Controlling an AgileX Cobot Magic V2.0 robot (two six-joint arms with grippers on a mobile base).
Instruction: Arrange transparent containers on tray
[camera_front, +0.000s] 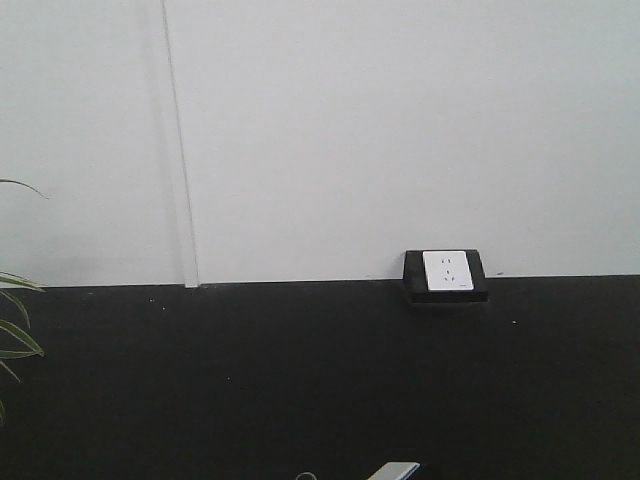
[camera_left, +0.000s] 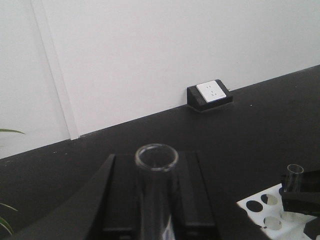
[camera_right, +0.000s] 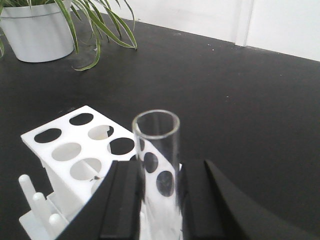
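In the left wrist view a clear glass tube (camera_left: 156, 192) with a round rim stands upright between the black fingers of my left gripper (camera_left: 156, 161), which is shut on it. My right gripper (camera_right: 159, 167) is shut on a second clear tube (camera_right: 156, 131), held upright just above a white rack (camera_right: 75, 150) with round holes. That right gripper (camera_left: 300, 194) and its tube (camera_left: 295, 172) also show at the right edge of the left wrist view, over the rack (camera_left: 262, 210). The tray is this white rack.
The black table (camera_front: 320, 380) runs back to a white wall. A black-framed white socket (camera_front: 446, 272) sits at the wall. A potted plant (camera_right: 37, 32) stands at the table's far left, and its leaves (camera_front: 15, 335) show in the front view. White pegs (camera_right: 37, 200) stick up beside the rack.
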